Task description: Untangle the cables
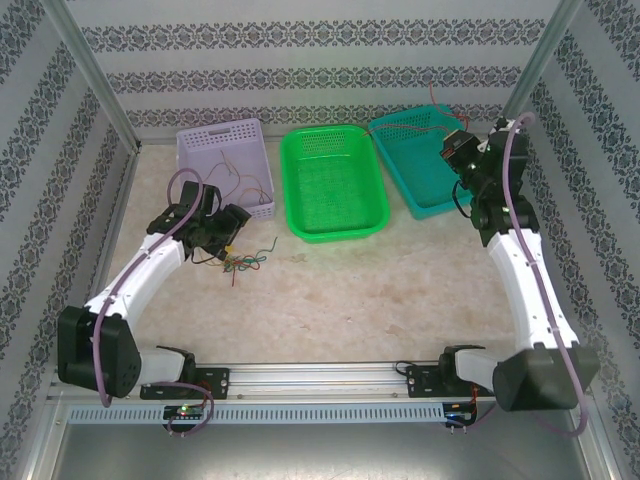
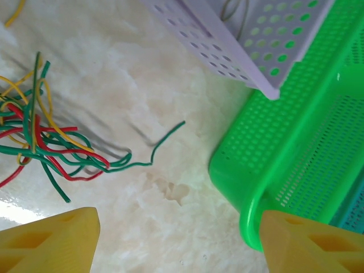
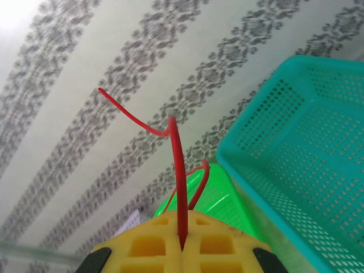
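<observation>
I'm clamping one red cable point(image 3: 177, 170) in the right jaws; left jaws are hanging apart above the unsorted tangle point(image 2: 51, 148).

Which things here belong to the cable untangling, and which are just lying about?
Job: cable tangle on the table, green, red and yellow; red cable pinched in the shut right gripper; open left gripper near the tangle; lavender, green and teal baskets for the sorted cables.
Lying about: nothing.
</observation>
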Controlling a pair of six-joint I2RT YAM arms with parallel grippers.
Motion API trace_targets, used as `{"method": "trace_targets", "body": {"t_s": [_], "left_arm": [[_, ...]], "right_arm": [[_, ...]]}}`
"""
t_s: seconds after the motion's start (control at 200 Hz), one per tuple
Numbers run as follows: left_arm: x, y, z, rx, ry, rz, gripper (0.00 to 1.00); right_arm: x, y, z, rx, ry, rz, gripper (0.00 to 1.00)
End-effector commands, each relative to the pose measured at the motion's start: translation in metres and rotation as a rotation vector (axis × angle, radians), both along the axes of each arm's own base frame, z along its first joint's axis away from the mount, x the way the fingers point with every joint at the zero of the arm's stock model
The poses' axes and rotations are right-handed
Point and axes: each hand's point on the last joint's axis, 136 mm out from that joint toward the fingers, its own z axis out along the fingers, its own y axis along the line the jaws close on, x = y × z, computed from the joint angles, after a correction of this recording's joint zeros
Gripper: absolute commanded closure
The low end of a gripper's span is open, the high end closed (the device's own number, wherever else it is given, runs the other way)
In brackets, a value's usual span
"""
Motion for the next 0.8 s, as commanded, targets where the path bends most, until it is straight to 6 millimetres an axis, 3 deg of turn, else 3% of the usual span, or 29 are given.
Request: {"method": "trace_targets", "body": {"t_s": [0.0, 0.19, 0.335, 0.405, 0.455, 0.56, 0.724, 0.794], "left_arm": [[0.0, -0.009, 0.025, 0.003, -0.082, -0.056, 0.25], [-0.011, -0.012, 0.038, 0.003, -0.114, -0.064, 0.25], [-0.02, -0.01, 0.045, 0.013, -0.123, -0.057, 0.25], [-0.025, -0.008, 0.048, 0.02, -0.128, -0.053, 0.25], [-0.027, -0.006, 0.05, 0.028, -0.127, -0.05, 0.25], [-0.034, -0.003, 0.048, 0.049, -0.107, -0.057, 0.25], [-0.045, 0.002, 0.032, 0.094, -0.036, -0.072, 0.25], [-0.052, 0.007, 0.02, 0.115, 0.019, -0.069, 0.25]], "right_arm": [[0.025, -0.022, -0.004, 0.099, -0.043, -0.12, 1.0], [0.064, -0.049, -0.037, 0.162, -0.002, -0.242, 1.0], [0.085, -0.06, -0.088, 0.231, 0.117, -0.275, 1.0], [0.089, -0.057, -0.116, 0.296, 0.204, -0.233, 0.73], [0.085, -0.055, -0.123, 0.298, 0.227, -0.223, 0.6], [0.066, -0.056, -0.112, 0.219, 0.251, -0.215, 0.49], [0.022, -0.049, -0.068, 0.058, 0.228, -0.183, 0.47], [0.001, -0.04, -0.059, 0.014, 0.225, -0.152, 0.48]]}}
